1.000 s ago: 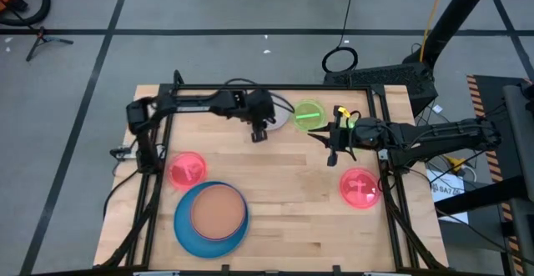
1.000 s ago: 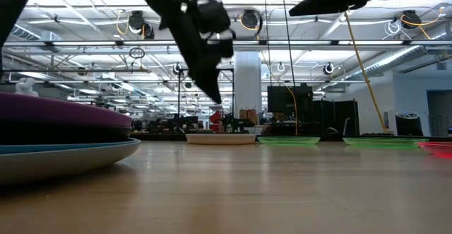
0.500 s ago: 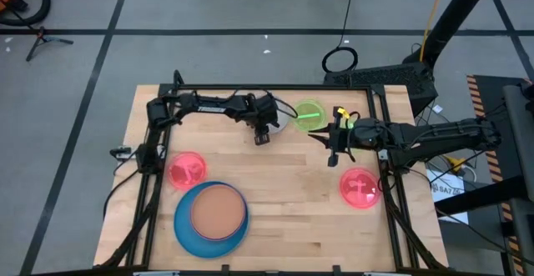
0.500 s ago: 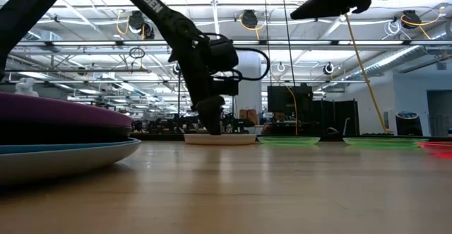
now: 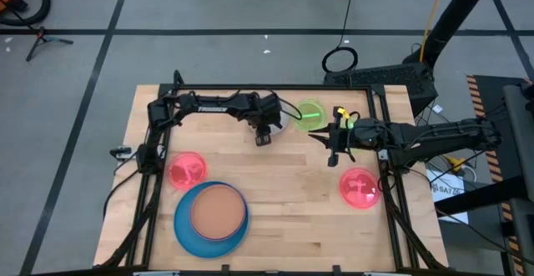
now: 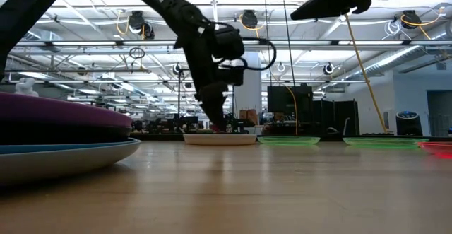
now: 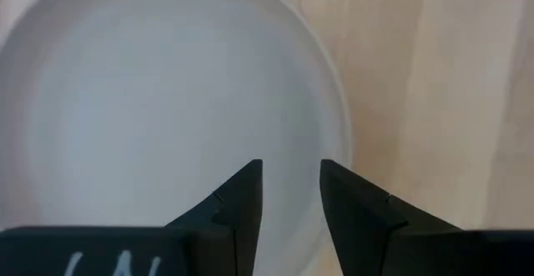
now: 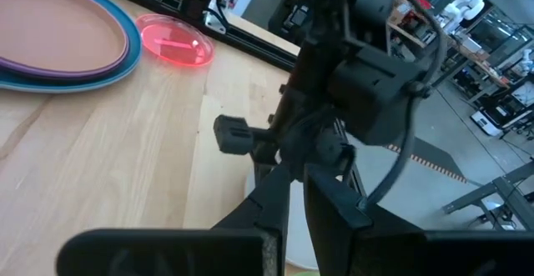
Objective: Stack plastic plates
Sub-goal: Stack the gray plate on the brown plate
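A whitish plate (image 5: pixel 280 119) lies flat at the table's far middle; it also shows in the left wrist view (image 7: pixel 167 109) and the low view (image 6: pixel 220 139). My left gripper (image 7: pixel 290 180) is open and points down, its tips just above the plate's inside near its rim (image 6: pixel 220 126). A neon green plate (image 5: pixel 310 113) lies right of it. A blue plate carrying a purple and an orange-brown plate (image 5: pixel 211 218) sits near left. Pink plates lie at the left (image 5: pixel 187 169) and right (image 5: pixel 360 187). My right gripper (image 5: pixel 317 135) is shut, empty, and held high (image 6: pixel 304 9).
A second green plate (image 6: pixel 385 142) shows in the low view, mostly hidden under my right arm in the high view. A black frame rail (image 5: pixel 275 88) runs along the table's far edge. Bare wood (image 5: pixel 292 218) lies between the stack and the right pink plate.
My left gripper has gone down and a little toward the table's right edge, ending just over the whitish plate. My right arm has kept still. No plate has moved.
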